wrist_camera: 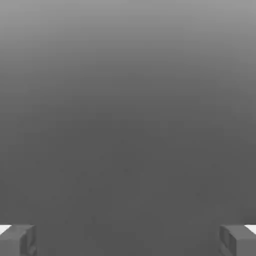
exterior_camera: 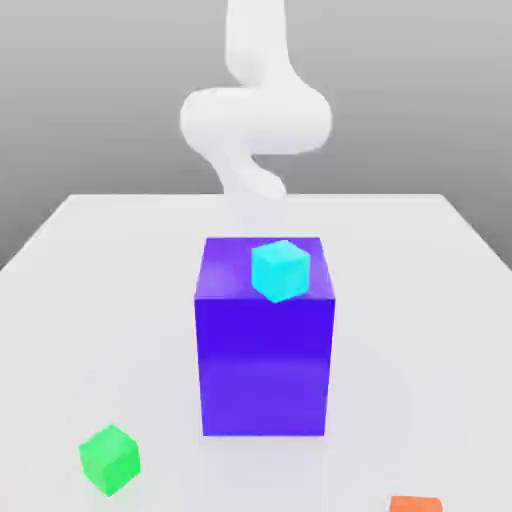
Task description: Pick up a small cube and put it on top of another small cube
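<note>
A small cyan cube (exterior_camera: 279,269) rests on top of a tall blue block (exterior_camera: 265,350) in the middle of the white table (exterior_camera: 420,300). Near the table's front, on the exterior view's left, a small green cube (exterior_camera: 110,459) lies on the surface. A small orange cube (exterior_camera: 415,504) is cut off by the picture's lower edge at the exterior view's right. The white arm (exterior_camera: 255,115) rises behind the blue block. In the hand view my gripper (wrist_camera: 128,241) is open, its grey fingertips (wrist_camera: 17,240) far apart with nothing between them, facing plain grey background.
The tall blue block stands as the main obstacle at the table's centre, between the arm and the two cubes at the front. Bare table surface lies on both sides of it.
</note>
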